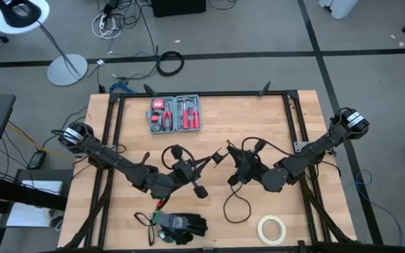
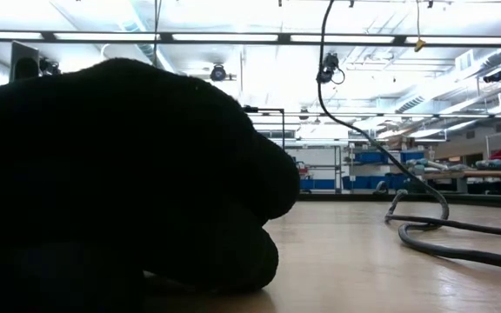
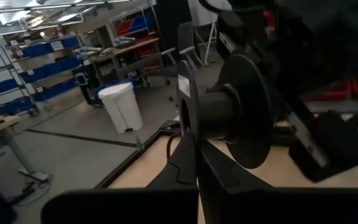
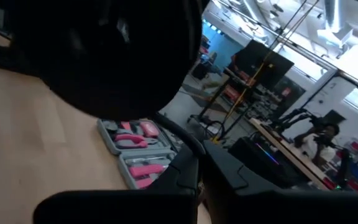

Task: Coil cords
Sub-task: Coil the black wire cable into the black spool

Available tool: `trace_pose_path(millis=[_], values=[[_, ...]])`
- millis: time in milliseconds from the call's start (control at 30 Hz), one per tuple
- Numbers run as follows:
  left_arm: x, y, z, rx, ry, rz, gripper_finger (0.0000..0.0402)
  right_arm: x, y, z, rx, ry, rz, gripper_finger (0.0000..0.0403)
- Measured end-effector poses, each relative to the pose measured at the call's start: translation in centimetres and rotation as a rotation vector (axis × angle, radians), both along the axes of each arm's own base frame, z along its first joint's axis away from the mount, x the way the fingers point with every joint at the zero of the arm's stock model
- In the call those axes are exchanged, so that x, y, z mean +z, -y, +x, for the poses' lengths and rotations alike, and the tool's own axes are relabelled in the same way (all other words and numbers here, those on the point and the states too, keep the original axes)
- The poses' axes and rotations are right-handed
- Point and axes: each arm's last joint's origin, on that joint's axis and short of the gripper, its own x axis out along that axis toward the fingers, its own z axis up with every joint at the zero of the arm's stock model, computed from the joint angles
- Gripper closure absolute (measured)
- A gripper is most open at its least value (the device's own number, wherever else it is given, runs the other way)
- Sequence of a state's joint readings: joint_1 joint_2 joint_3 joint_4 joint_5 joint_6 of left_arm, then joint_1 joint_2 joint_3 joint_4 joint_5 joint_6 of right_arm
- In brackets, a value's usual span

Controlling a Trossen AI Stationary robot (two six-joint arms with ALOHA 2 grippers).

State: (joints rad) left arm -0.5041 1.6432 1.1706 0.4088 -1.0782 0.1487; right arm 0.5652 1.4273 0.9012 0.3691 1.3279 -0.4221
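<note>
mid-table, both tools closed — left tool [image 1: 186, 171], right tool [image 1: 239, 167]

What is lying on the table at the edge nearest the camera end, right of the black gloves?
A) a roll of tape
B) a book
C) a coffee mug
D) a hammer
A: the overhead view shows a pale roll of tape lying flat on the wooden table, to the right of the black gloves.

Two dark jointed arms, black cabling, round white-marked base joints
</note>
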Motion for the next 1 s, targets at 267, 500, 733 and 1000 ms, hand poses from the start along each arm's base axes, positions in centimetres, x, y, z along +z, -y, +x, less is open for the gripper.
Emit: trace_pose_path(millis=[267,500,733,1000], values=[[-0.5,0.0,-0.1,0.004,-0.035,-0.003,0.0401,0.2,-0.4,-0.1,0.029,-0.055,-0.069,0.0378],[-0.7,-0.1,0.1,-0.002,-0.055,0.016,0.0401,0.7,-0.3,-0.1,-0.013,0.010,-0.028,0.0357],[-1.0,-0.1,0.1,-0.006,-0.073,0.025,0.0401,0.7,-0.3,-0.1,-0.003,-0.012,-0.049,0.0359],[-1.0,-0.1,0.1,-0.010,-0.078,0.027,0.0401,0.8,-1.2,-0.6,0.028,-0.059,-0.104,0.0341]])
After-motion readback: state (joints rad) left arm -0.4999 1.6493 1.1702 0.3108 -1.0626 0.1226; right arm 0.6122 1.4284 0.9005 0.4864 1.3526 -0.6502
